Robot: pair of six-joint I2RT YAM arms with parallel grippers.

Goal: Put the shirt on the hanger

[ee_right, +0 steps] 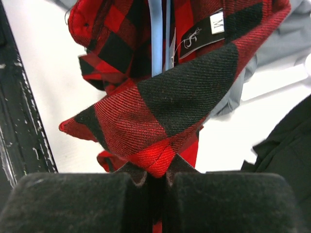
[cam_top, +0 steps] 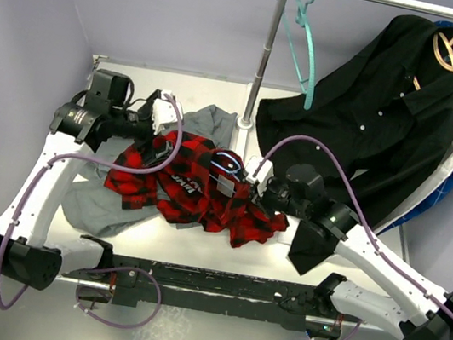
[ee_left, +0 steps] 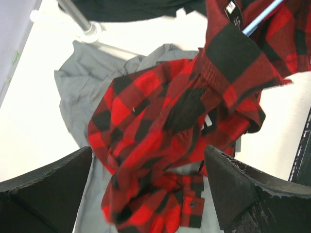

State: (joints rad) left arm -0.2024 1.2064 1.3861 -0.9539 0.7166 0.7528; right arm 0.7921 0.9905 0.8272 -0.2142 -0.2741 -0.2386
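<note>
Plaid shirt collar pinched in right gripper, left gripper spread above, hanger mostly hidden inside

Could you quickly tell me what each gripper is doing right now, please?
The left gripper is open above the shirt, holding nothing.
The right gripper is closed on a fold of the shirt.

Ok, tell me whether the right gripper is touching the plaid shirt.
Touching. The right wrist view shows the right gripper shut on a corner of the red-and-black plaid shirt, with the cloth pinched tight.
</note>
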